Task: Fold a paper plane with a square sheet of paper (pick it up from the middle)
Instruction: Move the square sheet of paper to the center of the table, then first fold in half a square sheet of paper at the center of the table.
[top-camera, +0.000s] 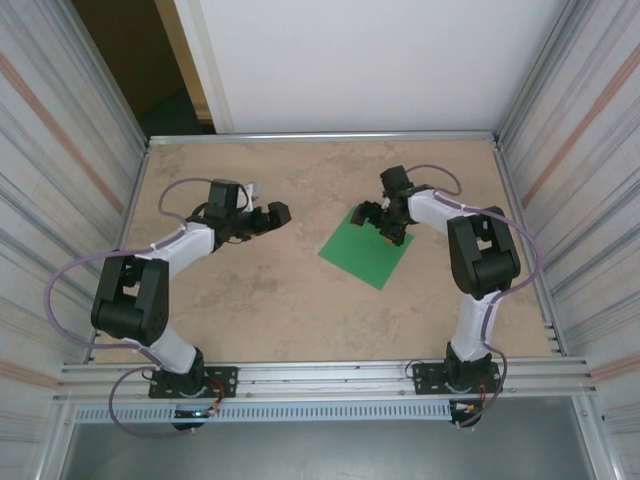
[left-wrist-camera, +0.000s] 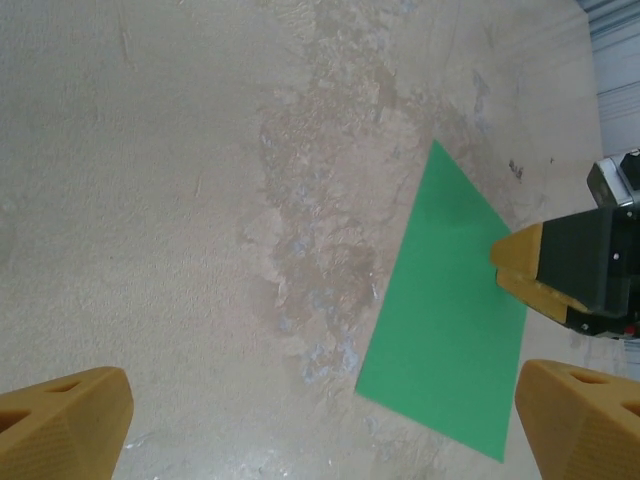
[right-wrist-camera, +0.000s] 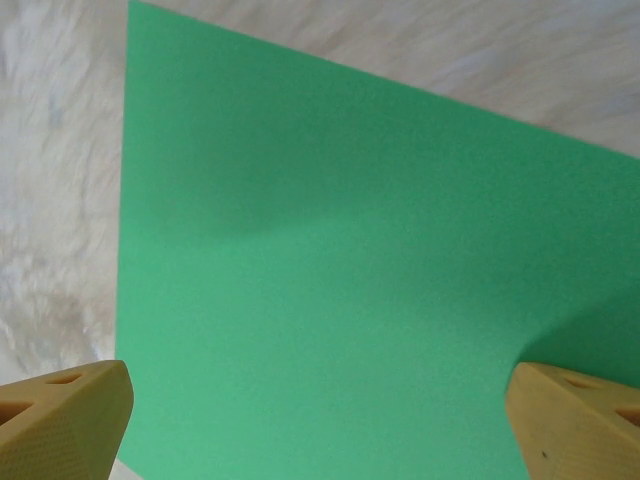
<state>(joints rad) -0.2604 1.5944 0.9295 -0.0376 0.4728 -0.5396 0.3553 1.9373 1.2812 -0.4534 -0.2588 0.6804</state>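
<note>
A flat green square sheet of paper (top-camera: 366, 255) lies unfolded on the table, right of centre. It lies flat in the left wrist view (left-wrist-camera: 450, 320) and in the right wrist view (right-wrist-camera: 340, 290). My right gripper (top-camera: 378, 224) hovers over the sheet's far corner, jaws wide open, nothing between its fingertips (right-wrist-camera: 65, 415). One of its fingers (left-wrist-camera: 565, 270) reaches over the paper's edge in the left wrist view. My left gripper (top-camera: 277, 214) sits to the left of the sheet, apart from it, open and empty, pointing toward the paper.
The tan mottled table (top-camera: 260, 300) is walled by corrugated metal panels (top-camera: 60, 150) on both sides. An aluminium rail (top-camera: 320, 378) runs along the near edge where the arm bases stand.
</note>
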